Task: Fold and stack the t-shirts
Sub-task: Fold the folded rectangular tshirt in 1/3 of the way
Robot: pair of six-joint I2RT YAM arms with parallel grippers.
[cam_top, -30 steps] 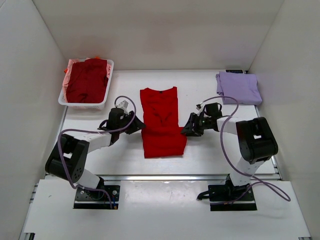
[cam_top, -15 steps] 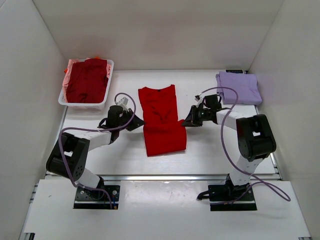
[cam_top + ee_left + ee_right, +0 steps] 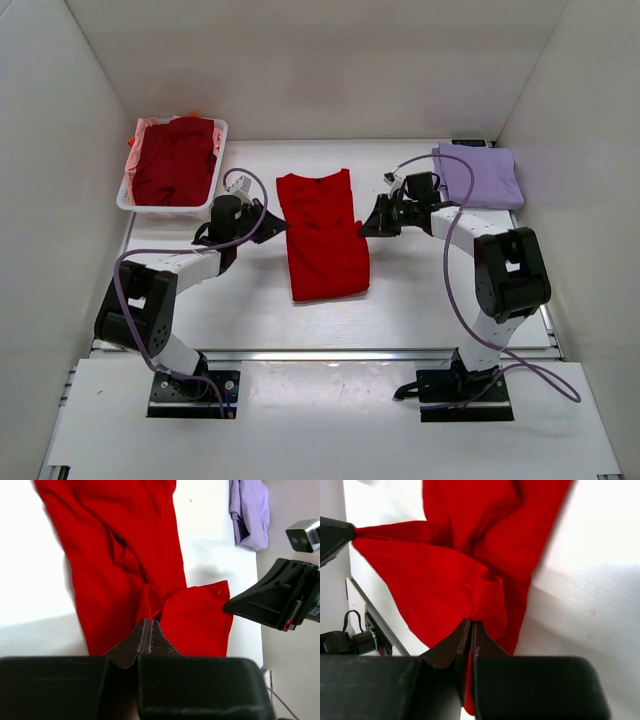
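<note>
The bright red t-shirt (image 3: pixel 322 240) lies lengthwise in the middle of the table, collar at the far end, with its near part doubled over. My left gripper (image 3: pixel 268 222) is shut on its left edge (image 3: pixel 149 621). My right gripper (image 3: pixel 367 227) is shut on its right edge (image 3: pixel 471 621). Between them they hold a raised flap of red cloth (image 3: pixel 200 620) over the lower layer (image 3: pixel 445 570). The pale lavender t-shirt (image 3: pixel 478 175) lies folded at the far right and also shows in the left wrist view (image 3: pixel 250 510). The dark maroon t-shirt (image 3: pixel 175 160) lies in the basket over pink cloth (image 3: pixel 145 128).
The white plastic basket (image 3: pixel 165 209) stands at the far left, close behind my left arm. A small dark device (image 3: pixel 468 143) lies behind the lavender shirt. White walls close in the table on three sides.
Both grippers have moved toward the far side, carrying the red shirt's edges with them. The shirt's near end has drawn up and the doubled part is longer.
</note>
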